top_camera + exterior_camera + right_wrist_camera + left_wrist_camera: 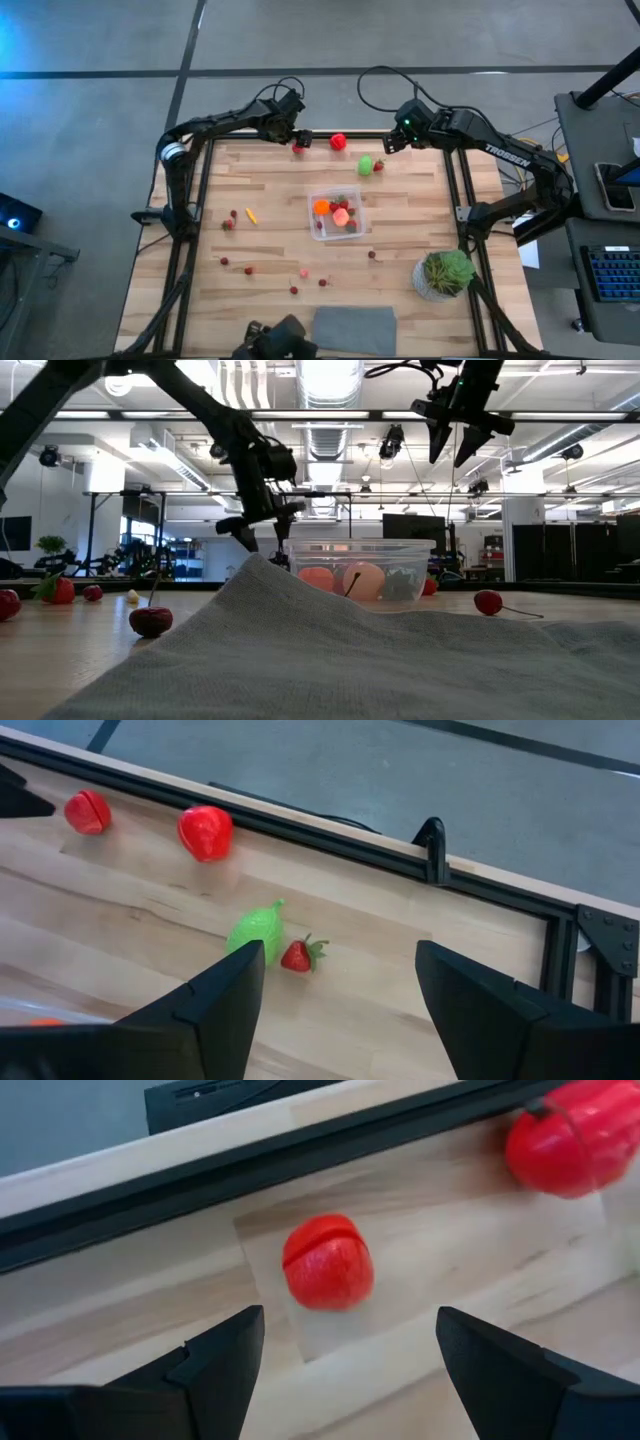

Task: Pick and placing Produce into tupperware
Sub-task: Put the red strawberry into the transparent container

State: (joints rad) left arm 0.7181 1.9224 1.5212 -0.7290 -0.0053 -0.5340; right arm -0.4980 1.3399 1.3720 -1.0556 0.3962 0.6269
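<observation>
Left end effector (340, 1355) open wide and empty, poised low over the table's (270, 190) far edge with a small red cut fruit (328, 1263) straight ahead, centred between the fingers but not yet between them. Right end effector (340, 1005) likewise open and empty, raised higher, with a green fruit (257, 931) and a strawberry (297, 956) lying side by side just ahead of its fingertips. Larger red fruit (570, 1140) off to one side of the left end effector, near the table rail. Tupperware (337, 214) well behind both, mid-table, already holding a few pieces.

Risks, as judgement: rounded fruit rolling away from a closing finger toward the rail, or squirting out of an off-centre pinch. On the right, catching green fruit and strawberry together.
</observation>
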